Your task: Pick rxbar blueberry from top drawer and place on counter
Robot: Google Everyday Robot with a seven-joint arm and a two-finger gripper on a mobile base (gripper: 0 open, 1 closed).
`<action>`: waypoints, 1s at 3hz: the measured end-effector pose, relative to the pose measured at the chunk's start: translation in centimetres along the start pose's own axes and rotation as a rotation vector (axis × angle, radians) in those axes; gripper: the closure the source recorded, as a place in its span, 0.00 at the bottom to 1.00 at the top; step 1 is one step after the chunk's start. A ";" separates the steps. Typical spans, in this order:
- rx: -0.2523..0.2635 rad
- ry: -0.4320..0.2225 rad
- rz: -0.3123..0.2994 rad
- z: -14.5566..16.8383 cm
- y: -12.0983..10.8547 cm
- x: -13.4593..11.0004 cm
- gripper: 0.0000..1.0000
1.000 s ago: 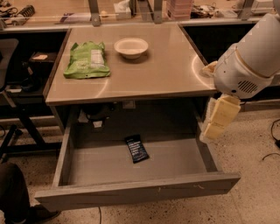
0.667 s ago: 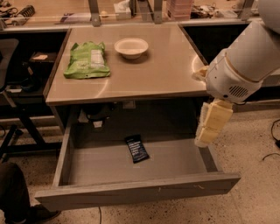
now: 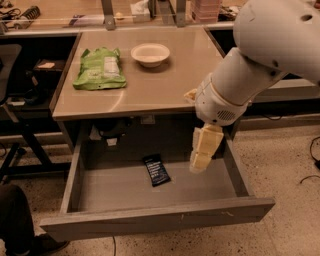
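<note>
The rxbar blueberry (image 3: 157,170), a small dark navy bar, lies flat on the floor of the open top drawer (image 3: 150,220), near its middle. The tan counter (image 3: 150,85) sits above the drawer. My gripper (image 3: 202,152), with pale cream fingers, hangs over the drawer's right part, to the right of the bar and apart from it. It holds nothing.
A green crinkly bag (image 3: 98,69) and a white bowl (image 3: 150,53) lie on the counter. A cluttered bench (image 3: 75,12) runs along the back. A dark chair (image 3: 10,75) stands at the left. My white arm (image 3: 260,55) reaches in from the upper right.
My arm and gripper have moved left, from the drawer's right side wall to over the drawer floor, closer to the bar. The bar has not moved.
</note>
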State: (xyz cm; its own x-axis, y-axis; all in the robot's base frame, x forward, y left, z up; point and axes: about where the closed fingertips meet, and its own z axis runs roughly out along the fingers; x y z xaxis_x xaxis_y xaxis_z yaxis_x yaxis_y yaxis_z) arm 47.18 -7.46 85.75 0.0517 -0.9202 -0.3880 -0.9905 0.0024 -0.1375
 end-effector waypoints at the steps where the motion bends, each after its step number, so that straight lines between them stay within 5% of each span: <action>1: -0.030 -0.024 -0.024 3.1 -1.2 -1.4 0.00; 3: -0.048 -0.035 -0.029 4.4 -0.8 -1.4 0.00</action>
State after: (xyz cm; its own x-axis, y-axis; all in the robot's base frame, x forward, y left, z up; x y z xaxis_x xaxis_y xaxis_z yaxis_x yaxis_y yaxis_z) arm 48.51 -4.43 82.44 0.0836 -0.9055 -0.4159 -0.9935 -0.0433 -0.1053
